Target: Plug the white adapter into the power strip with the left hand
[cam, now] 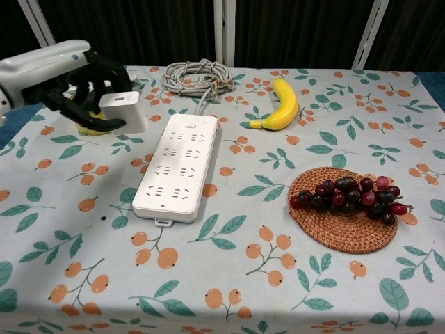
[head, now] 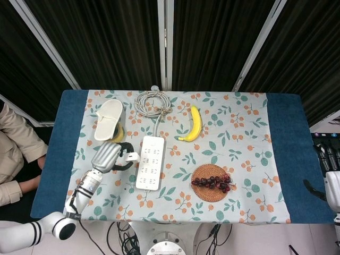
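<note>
White adapter (cam: 124, 110) grasped in the left robot hand (cam: 76, 83), held above the table (head: 159, 207) just left of the power strip (cam: 175, 168). The right robot hand (head: 331, 183) hangs released, fingers apart, at the table's right edge.

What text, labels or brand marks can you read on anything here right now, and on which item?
None can be read.
white adapter, held by the left hand: plain faces, no print visible.
power strip: only socket holes show; any marking is too small to tell.
tape roll: mostly hidden, no lettering seen.
right hand: no markings legible.
</note>
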Robot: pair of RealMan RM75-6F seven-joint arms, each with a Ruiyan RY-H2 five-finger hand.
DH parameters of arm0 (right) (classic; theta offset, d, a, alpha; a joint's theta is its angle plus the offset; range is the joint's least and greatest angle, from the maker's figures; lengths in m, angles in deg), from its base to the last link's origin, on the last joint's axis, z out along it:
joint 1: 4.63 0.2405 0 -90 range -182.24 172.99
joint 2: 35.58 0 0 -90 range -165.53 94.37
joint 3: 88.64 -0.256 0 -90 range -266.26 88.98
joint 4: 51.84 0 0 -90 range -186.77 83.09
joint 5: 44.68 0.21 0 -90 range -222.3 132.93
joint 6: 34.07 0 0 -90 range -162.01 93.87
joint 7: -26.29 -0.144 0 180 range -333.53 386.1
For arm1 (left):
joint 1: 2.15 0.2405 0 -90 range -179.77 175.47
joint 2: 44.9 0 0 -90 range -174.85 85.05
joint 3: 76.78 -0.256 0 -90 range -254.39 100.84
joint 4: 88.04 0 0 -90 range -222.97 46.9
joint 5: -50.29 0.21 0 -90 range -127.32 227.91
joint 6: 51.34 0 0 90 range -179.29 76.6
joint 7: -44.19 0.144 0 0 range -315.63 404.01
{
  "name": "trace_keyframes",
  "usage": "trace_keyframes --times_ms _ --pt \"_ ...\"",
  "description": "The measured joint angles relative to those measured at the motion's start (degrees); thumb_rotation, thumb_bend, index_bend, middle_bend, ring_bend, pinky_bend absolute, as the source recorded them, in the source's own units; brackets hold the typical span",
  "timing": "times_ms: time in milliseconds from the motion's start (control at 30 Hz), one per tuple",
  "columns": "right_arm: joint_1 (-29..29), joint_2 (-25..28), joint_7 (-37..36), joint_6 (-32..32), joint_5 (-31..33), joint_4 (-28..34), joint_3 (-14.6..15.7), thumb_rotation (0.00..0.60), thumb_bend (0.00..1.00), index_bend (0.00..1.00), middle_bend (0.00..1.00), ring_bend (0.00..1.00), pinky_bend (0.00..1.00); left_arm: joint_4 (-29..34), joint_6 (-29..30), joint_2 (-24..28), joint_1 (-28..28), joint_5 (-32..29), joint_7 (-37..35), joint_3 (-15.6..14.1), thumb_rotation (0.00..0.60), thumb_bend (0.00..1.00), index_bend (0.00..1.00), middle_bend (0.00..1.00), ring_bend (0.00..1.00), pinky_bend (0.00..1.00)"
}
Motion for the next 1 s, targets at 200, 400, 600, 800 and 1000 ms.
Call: trace_keyframes --times_ms 200,400,600,800,1000 --pt "-0.1 1.04 -0.04 -0.29 0.78 0.7 -0.18 0.6 0.12 0.0 0.01 0.0 0.0 -5.67 -1.69 -4.74 -2.69 0.01 -2.67 1.37 0.6 0.51 0.65 0.71 0.58 0.75" --pt "-0.06 3.29 1.56 0.06 1.52 2.66 -1.04 0.6 0.12 0.0 0.01 0.0 0.0 -9.98 -2.38 -7.76 -3.96 0.27 -5.8 1.61 0.6 0.51 0.65 0.71 0.58 0.75" --pt "0.12 4.99 3.54 0.0 2.29 5.08 -1.65 0.6 0.12 0.0 0.01 0.0 0.0 -11.44 -2.58 -9.73 -4.86 1.11 -7.84 1.37 0.6 0.5 0.65 0.71 0.58 0.74" --pt "0.2 5.17 3.69 -0.89 2.76 5.54 -1.32 0.6 0.12 0.0 0.01 0.0 0.0 -13.55 -2.95 -11.24 -5.91 2.03 -7.91 0.98 0.6 0.5 0.65 0.71 0.57 0.73" --pt "0.1 4.98 3.49 -1.11 2.85 5.45 -1.02 0.6 0.12 0.0 0.01 0.0 0.0 -15.49 -2.82 -12.15 -6.48 2.94 -8.14 0.37 0.6 0.5 0.65 0.7 0.57 0.73"
